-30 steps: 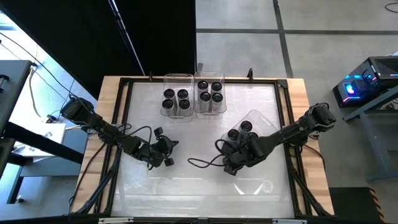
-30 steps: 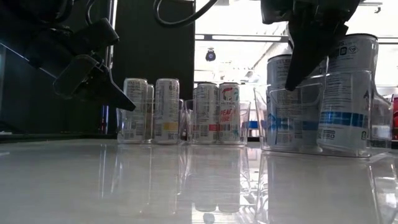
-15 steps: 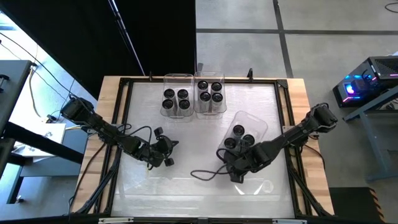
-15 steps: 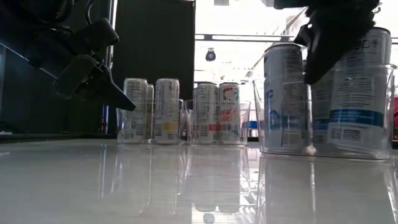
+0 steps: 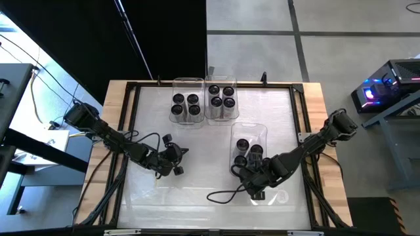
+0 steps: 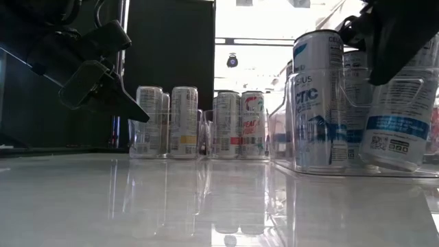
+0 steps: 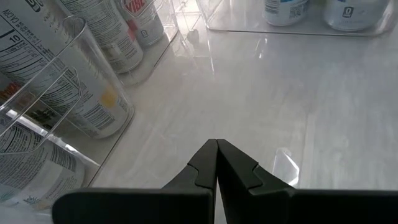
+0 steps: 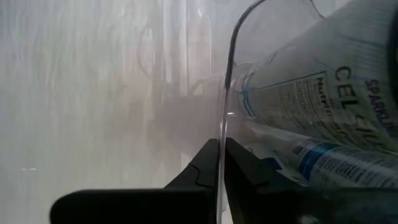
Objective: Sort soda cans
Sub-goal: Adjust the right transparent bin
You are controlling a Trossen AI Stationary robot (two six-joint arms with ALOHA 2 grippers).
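You have eight soda cans (image 5: 186,105) already sorted in two far trays (image 5: 222,84). Four remain in the tray (image 5: 249,128) whose wall your right gripper (image 5: 254,187) pinches shut. Left gripper (image 5: 176,160) waits closed, empty.

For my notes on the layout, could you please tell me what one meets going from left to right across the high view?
Left gripper, shut, over bare table → left rear tray of cans → right rear tray of cans → near tray of cans, its rim pinched by the right gripper.
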